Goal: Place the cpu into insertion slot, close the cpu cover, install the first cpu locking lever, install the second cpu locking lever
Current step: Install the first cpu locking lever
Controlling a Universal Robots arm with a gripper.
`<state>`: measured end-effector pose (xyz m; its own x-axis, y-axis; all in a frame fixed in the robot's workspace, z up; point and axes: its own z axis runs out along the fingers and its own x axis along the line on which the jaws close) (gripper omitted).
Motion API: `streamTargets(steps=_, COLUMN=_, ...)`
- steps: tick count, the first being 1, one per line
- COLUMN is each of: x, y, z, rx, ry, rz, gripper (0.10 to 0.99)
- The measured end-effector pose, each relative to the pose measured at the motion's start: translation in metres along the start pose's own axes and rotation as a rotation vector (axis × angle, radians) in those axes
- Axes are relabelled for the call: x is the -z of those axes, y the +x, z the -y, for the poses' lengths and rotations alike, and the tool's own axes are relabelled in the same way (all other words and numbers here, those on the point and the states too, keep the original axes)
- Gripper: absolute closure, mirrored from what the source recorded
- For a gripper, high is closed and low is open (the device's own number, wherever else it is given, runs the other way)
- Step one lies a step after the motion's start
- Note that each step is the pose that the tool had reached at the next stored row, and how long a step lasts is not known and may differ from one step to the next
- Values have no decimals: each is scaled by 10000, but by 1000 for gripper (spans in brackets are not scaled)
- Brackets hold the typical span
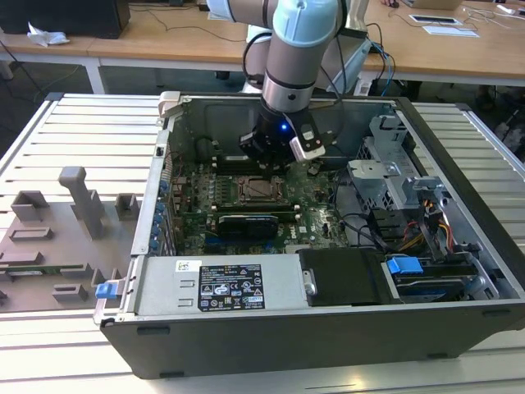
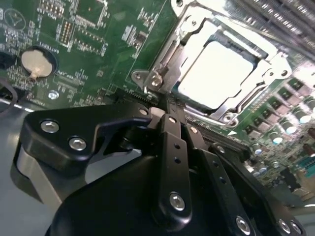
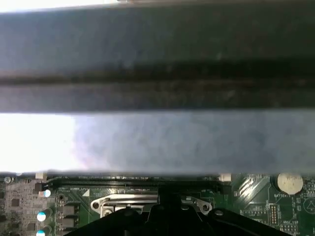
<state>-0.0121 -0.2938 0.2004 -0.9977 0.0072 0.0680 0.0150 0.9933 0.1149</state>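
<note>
Hovering my gripper [image 2: 170,110] beside the socket [image 2: 216,73].
Fingers pressed together, holding nothing; chip [image 2: 216,73] seated, cover [image 2: 184,29] down.

cpu [image 2: 214,73]: 1 | cpu cover [image 2: 184,34]: 1 | insertion slot [image 1: 259,188]: 1 | coin battery [image 2: 38,61]: 1

Bright glare washes the cpu [image 2: 216,73]; a blurred, out-of-focus band crosses the first wrist view.

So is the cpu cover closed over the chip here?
Closed: in the second wrist view the cpu cover lies flat around the cpu, which is seated in the insertion slot.
</note>
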Motion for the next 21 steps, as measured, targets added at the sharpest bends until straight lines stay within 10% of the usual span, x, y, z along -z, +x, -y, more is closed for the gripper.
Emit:
streamTargets(steps=6, x=51, y=6, z=-7, rx=7, ry=-116, rz=4, gripper=980)
streamTargets(steps=14, x=78, y=35, z=75, rx=-40, ry=661, rz=34, gripper=980)
streamTargets(steps=21, x=98, y=55, z=215, rx=-46, ry=717, rz=42, gripper=980)
